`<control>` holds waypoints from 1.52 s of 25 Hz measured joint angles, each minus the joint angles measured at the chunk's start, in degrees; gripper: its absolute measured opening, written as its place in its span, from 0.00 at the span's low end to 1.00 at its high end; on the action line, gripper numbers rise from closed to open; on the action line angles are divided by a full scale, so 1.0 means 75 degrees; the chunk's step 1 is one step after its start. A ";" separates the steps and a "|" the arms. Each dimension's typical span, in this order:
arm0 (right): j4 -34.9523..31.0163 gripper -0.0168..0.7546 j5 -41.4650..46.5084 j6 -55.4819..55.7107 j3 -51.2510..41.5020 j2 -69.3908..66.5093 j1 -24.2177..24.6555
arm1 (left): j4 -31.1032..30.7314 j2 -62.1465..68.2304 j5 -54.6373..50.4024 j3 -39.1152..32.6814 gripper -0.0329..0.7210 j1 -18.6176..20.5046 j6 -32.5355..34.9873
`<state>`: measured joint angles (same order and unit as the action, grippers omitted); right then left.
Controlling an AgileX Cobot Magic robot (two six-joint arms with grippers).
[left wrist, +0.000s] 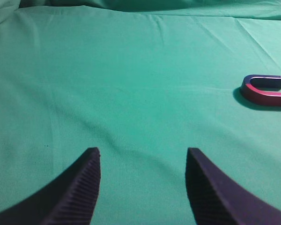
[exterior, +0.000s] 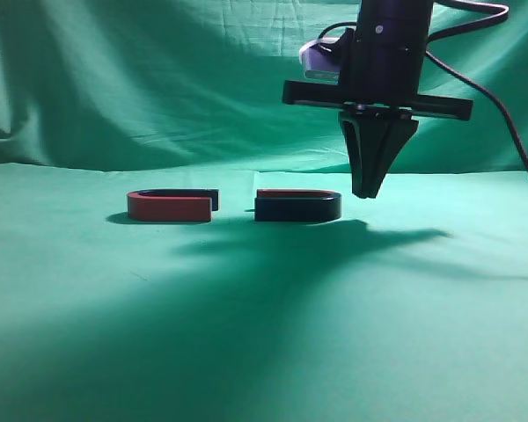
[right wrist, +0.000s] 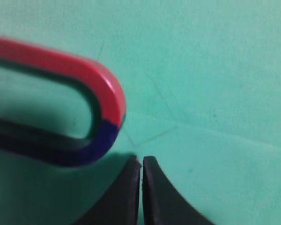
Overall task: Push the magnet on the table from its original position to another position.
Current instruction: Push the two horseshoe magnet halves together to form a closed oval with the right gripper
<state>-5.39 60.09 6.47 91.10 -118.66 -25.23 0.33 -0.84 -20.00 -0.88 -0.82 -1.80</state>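
Two red-and-blue horseshoe magnets lie flat on the green cloth. The left magnet [exterior: 172, 205] shows its red side; it also shows at the right edge of the left wrist view [left wrist: 264, 91]. The right magnet [exterior: 297, 207] shows its dark blue side, with its curved end to the right. My right gripper [exterior: 367, 192] is shut and empty, tips down just right of that curved end, a little above the cloth. In the right wrist view the shut tips [right wrist: 141, 160] sit just below and right of the magnet's bend [right wrist: 103, 117]. My left gripper [left wrist: 143, 154] is open and empty over bare cloth.
Green cloth [exterior: 264, 334] covers the table and hangs as a backdrop behind. A black cable [exterior: 510, 132] runs down from the right arm at the far right.
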 joint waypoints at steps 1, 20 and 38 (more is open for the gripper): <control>0.0019 0.02 -0.0012 0.0015 0.0051 -0.0065 0.0000 | 0.0000 0.0000 0.0000 0.0000 0.54 0.0000 0.0000; -0.0409 0.02 -0.0614 0.0098 0.0257 -0.0299 -0.0041 | 0.0000 0.0000 0.0000 0.0000 0.54 0.0000 0.0000; -0.0557 0.02 -0.1196 0.0112 0.0257 -0.0299 -0.0457 | 0.0000 0.0000 0.0000 0.0000 0.54 0.0000 0.0000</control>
<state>-9.56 51.12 7.31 93.02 -120.91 -28.66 0.33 -0.84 -20.00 -0.88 -0.82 -1.80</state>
